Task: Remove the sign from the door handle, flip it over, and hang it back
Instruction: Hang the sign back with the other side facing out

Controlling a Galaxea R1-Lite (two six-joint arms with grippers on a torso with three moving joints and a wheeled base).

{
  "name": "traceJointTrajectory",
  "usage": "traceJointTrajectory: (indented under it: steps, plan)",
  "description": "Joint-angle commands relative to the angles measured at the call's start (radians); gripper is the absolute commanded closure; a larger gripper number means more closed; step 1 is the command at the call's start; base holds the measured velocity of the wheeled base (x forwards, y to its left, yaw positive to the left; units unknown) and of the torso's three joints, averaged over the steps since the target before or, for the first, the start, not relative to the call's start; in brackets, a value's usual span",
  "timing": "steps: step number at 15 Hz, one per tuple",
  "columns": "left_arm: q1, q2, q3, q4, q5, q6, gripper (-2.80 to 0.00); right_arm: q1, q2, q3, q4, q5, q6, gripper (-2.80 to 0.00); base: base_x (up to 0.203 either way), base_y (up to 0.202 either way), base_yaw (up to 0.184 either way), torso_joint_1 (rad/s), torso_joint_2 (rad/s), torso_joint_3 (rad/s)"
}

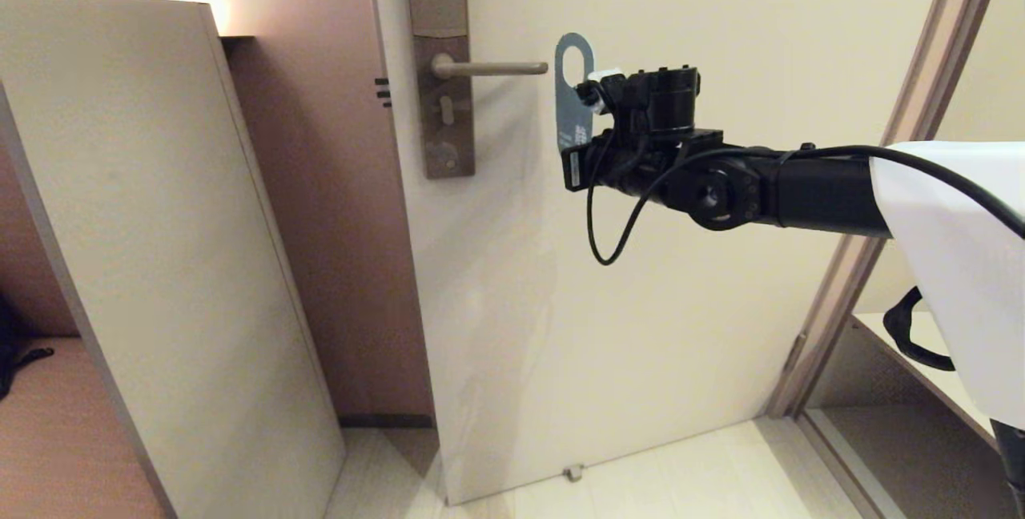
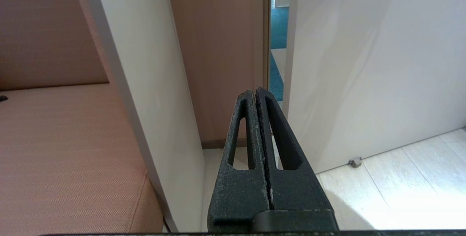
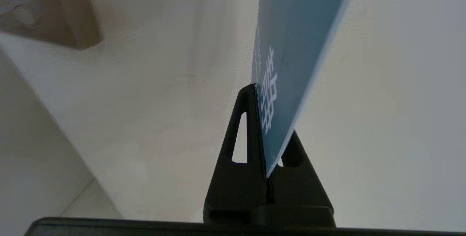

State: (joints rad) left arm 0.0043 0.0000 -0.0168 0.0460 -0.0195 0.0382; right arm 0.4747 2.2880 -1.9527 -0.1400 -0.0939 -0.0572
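Note:
The sign [image 1: 569, 114] is a blue-grey hanger with an oval hole at its top and white print. It hangs upright just right of the free tip of the door handle [image 1: 492, 68], its hole level with the lever and not on it. My right gripper [image 1: 591, 98] is shut on the sign's lower part from the right. In the right wrist view the sign [image 3: 291, 28] rises edge-on out of the shut right gripper [image 3: 259, 87]. My left gripper [image 2: 255, 91] is shut on nothing, well above the floor, and is out of the head view.
The cream door [image 1: 681, 303] carries a metal backplate [image 1: 444, 102] and a floor stop [image 1: 572, 472]. A tall beige panel [image 1: 160, 263] leans at the left beside a padded bench [image 2: 54, 148]. The door frame [image 1: 921, 102] runs behind my right arm.

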Motion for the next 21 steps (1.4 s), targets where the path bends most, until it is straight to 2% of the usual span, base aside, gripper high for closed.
traceJointTrajectory:
  steps: [1, 15, 21]
  plan:
    - [0.000, 0.002, 0.000, 0.000, 0.000, 0.000, 0.00, -0.002, 0.011, -0.013, 0.008, 0.006, -0.002, 0.00, 0.000, 0.000, 0.000, 0.000, 0.00, 0.000]
    - [0.000, 0.002, 0.000, 0.000, 0.000, 0.000, 0.00, 0.040, 0.018, -0.020, 0.008, 0.061, -0.025, 0.00, 0.000, 0.000, 0.000, 0.000, 0.00, 0.000]
    - [0.000, 0.002, 0.000, 0.000, 0.000, 0.000, 0.00, 0.062, 0.018, -0.020, 0.008, 0.065, -0.083, 0.00, 0.000, 0.000, 0.000, 0.000, 0.00, 0.000]
